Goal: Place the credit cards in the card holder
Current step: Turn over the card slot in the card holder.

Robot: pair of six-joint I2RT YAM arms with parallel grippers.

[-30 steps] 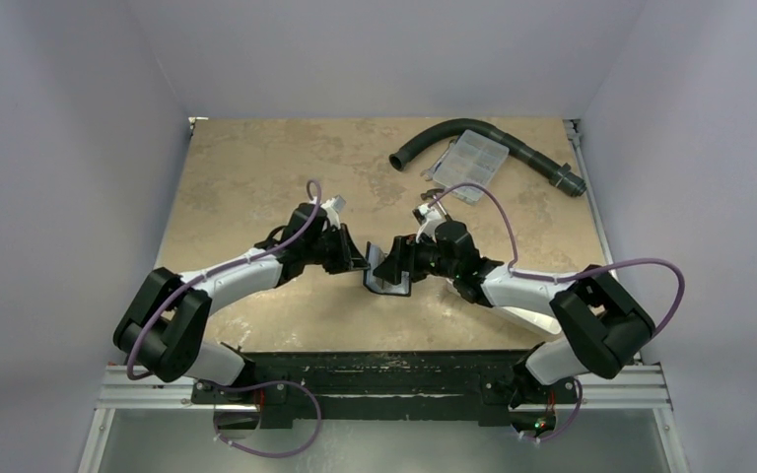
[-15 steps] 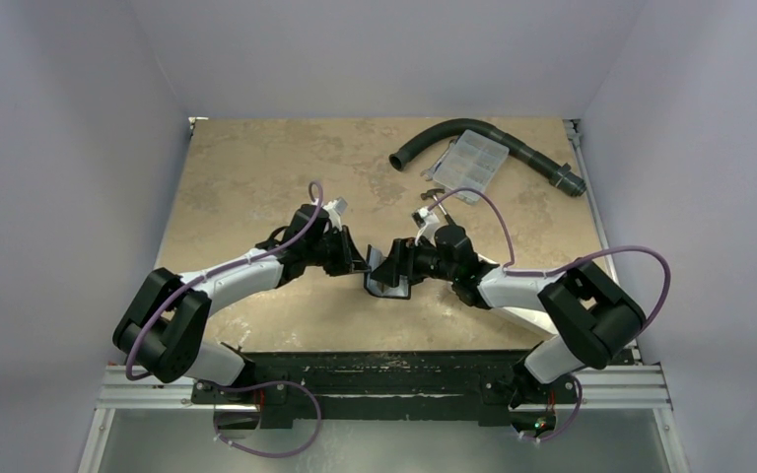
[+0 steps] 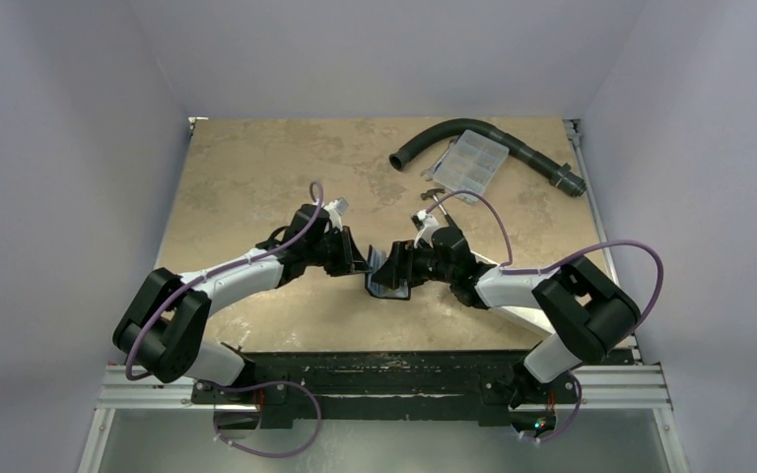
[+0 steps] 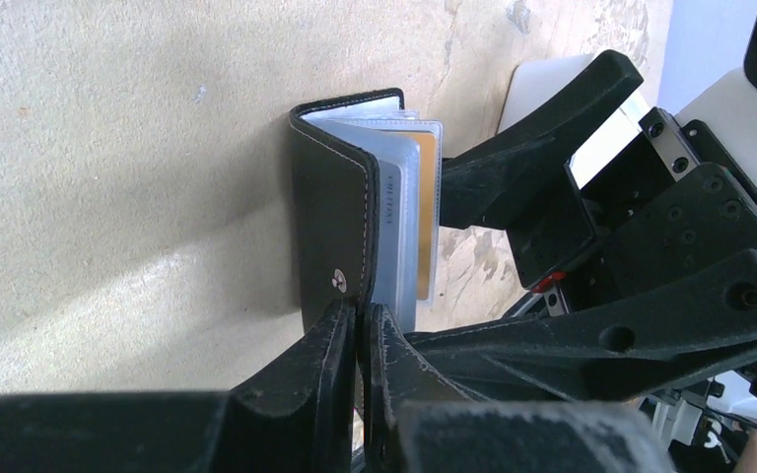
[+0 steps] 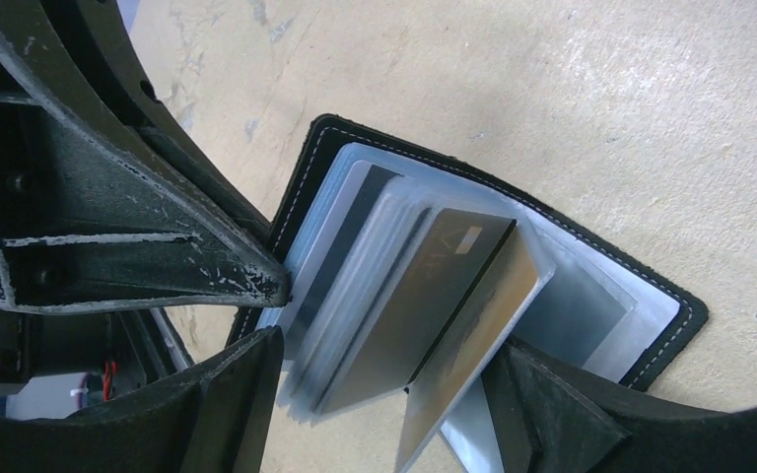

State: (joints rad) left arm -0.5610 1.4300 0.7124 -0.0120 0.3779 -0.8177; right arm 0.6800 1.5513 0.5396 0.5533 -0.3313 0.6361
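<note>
The black card holder [image 3: 386, 283] stands open on its edge on the table between the two arms. My left gripper [image 4: 358, 323] is shut on the edge of its black cover [image 4: 331, 212], just below the small snap [image 4: 338, 279]. Clear sleeves fan out from the pale inside [image 5: 591, 296]. A gold credit card [image 5: 453, 315] sits in the fanned sleeves, and its edge [image 4: 424, 197] also shows in the left wrist view. My right gripper [image 5: 394, 394] is open, with one finger on each side of the sleeves and the card. The left arm's fingers [image 5: 158, 246] show beside it.
A curved black hose [image 3: 513, 148] and a clear compartment box [image 3: 471, 165] lie at the back right of the table. The right gripper's body [image 4: 651, 227] crowds close to the holder. Grey walls close in both sides.
The right arm has brought its jaws slightly lower at the sleeves. The left arm and the holder have stayed put.
</note>
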